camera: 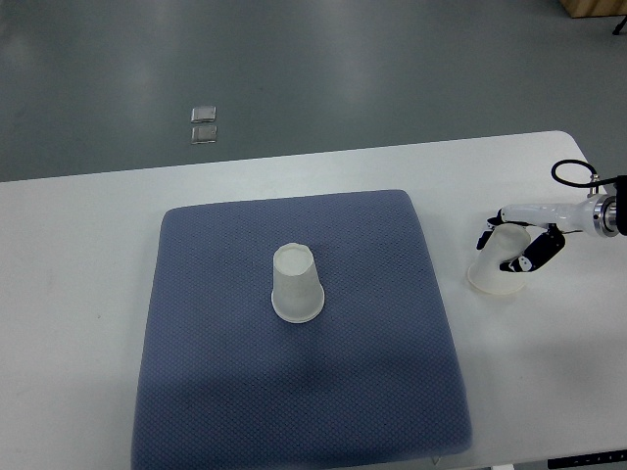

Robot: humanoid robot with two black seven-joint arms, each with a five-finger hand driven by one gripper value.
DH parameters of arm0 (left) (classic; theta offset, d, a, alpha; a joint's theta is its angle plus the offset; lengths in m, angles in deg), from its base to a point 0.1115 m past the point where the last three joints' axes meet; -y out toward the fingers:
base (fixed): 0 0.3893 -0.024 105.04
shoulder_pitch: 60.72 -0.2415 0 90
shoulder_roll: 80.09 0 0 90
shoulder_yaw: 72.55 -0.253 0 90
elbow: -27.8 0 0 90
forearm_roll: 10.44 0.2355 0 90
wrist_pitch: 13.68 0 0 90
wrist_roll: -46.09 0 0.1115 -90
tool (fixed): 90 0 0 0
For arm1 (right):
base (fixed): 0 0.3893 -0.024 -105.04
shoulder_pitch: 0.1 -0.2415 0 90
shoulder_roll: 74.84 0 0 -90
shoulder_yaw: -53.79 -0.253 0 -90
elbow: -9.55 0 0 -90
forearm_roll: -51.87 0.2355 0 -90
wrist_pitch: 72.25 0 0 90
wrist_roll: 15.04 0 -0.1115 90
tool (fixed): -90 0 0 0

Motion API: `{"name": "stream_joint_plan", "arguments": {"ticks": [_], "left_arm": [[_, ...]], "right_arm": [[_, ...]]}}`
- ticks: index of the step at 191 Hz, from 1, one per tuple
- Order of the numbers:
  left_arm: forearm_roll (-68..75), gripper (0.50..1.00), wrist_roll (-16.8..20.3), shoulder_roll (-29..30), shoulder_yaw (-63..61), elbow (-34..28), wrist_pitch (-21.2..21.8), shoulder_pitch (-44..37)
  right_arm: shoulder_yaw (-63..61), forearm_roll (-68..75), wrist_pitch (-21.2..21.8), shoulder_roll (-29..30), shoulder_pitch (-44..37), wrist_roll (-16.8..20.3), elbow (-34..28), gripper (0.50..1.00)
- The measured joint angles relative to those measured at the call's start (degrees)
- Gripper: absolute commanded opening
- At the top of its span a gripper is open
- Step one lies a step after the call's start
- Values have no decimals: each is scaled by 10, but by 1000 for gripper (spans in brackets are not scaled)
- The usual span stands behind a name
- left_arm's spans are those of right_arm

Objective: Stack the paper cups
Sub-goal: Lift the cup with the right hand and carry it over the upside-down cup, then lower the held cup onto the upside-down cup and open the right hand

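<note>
A translucent white paper cup (297, 285) stands upside down near the middle of a blue-grey mat (206, 343). A second cup (496, 271), also mouth down, is just above the white table to the right of the mat. My right hand (517, 245) comes in from the right edge and has its black-tipped fingers curled around the upper part of that second cup. The cup's rim looks to be a little above the table. My left arm does not show.
The white table (78, 294) carries the mat; its far edge runs across the upper part of the view and its rounded corner is at the upper right. Two small clear squares (204, 124) lie on the grey floor beyond.
</note>
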Motion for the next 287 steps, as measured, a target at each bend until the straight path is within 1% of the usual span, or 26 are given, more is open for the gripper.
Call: {"name": "stream_joint_plan", "arguments": {"ticks": [41,61,87,115,150,173,185,213,237,263,287], "left_arm": [[0,1000,0,0,0,0,0,0],[0,1000,0,0,0,0,0,0],[0,1000,0,0,0,0,0,0],[0,1000,0,0,0,0,0,0],[0,1000,0,0,0,0,0,0],[0,1000,0,0,0,0,0,0],[0,1000,0,0,0,0,0,0],[0,1000,0,0,0,0,0,0],[0,1000,0,0,0,0,0,0],[0,1000,0,0,0,0,0,0],[0,1000,0,0,0,0,0,0]], "right_arm": [[-7,8,9,0,-56,-30,-9,535],[-7,22,23,4,-92,-45,-29,552],[-7,47,48,26,-135,-48,-72,562],[-8,73,57,61,-173,-48,-99,570],[-8,122,85,108,-202,-44,-110,584],[-2,127,96,138,-207,-41,-110,605],[0,126,100,151,-208,-38,-110,607],[1,124,99,179,-208,-7,-103,607],[1,124,96,187,-207,2,-90,609],[1,124,95,188,-205,3,-80,635],[1,123,95,197,-202,4,-79,637]]}}
